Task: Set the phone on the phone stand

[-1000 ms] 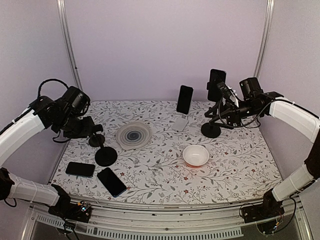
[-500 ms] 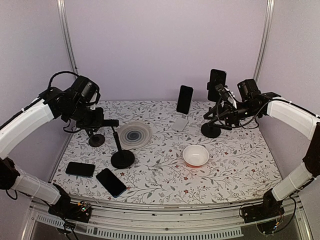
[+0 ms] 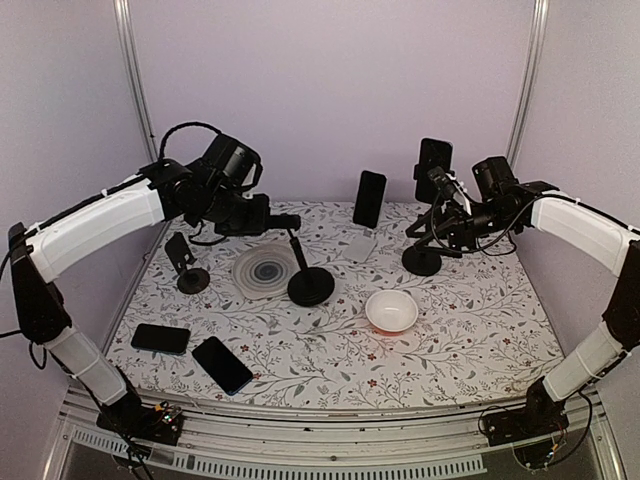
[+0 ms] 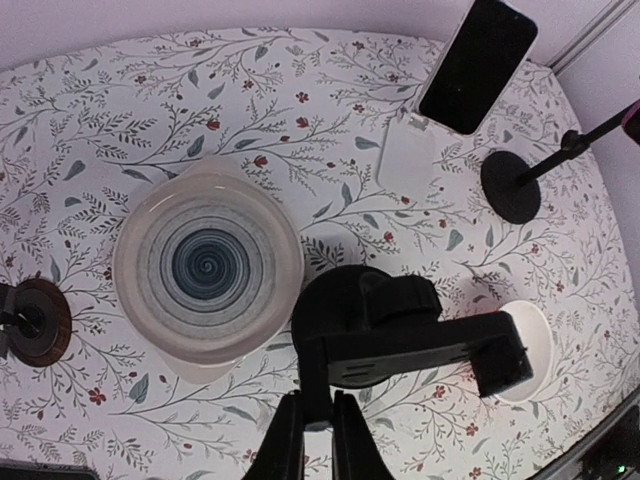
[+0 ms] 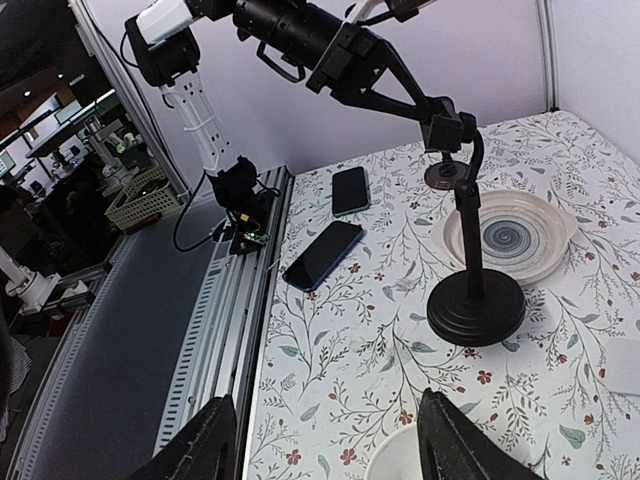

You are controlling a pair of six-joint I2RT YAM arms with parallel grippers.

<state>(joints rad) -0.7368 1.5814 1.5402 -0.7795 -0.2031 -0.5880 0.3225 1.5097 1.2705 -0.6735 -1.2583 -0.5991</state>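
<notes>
My left gripper (image 3: 284,221) (image 4: 318,432) is shut on the clamp head of a black phone stand (image 3: 310,285) (image 4: 352,300) (image 5: 476,302). The stand's round base sits low over the table just right of the plate. Two dark phones lie flat at the front left, one (image 3: 222,364) (image 5: 323,254) nearer the middle, the other (image 3: 160,338) (image 5: 350,189) nearer the left edge. My right gripper (image 3: 433,214) (image 5: 325,452) is open and holds nothing, beside a second black stand (image 3: 421,260) carrying a phone (image 3: 432,170).
A swirl-patterned plate (image 3: 267,270) (image 4: 208,265) lies left of the held stand. A white bowl (image 3: 391,311) (image 4: 530,350) sits mid-right. A phone (image 3: 369,198) (image 4: 476,62) leans on a white stand at the back. A small black stand (image 3: 187,266) is at left.
My left arm has carried the black stand from beside the two flat phones rightward and toward the back, past the plate. The right arm has barely moved.
</notes>
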